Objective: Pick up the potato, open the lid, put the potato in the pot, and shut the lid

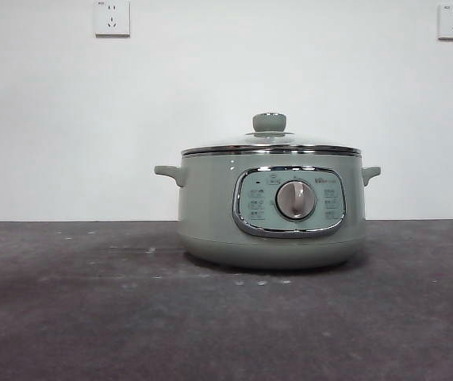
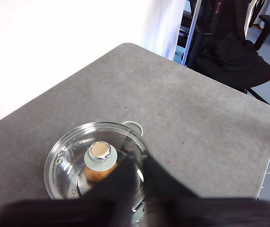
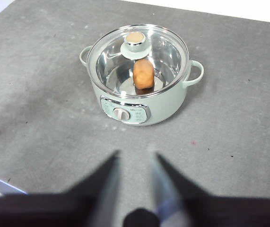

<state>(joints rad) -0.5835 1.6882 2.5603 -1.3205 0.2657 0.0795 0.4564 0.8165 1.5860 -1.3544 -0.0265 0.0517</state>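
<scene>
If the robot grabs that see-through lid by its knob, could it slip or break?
The lid looks like glass, so probably breakable if dropped. Its round knob seems smooth, so it might slip in a pincer. The chrome rim sits flat on the pot, so it likely lifts straight off.

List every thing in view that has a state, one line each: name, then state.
lid: closed, seated on the pot's rim.
pot: upright on the table, covered, potato inside.
potato: inside the pot, seen through the glass lid.
left claw: above the pot, holding nothing, its jaws close together.
right claw: open, empty, back from the pot above the table.
</scene>
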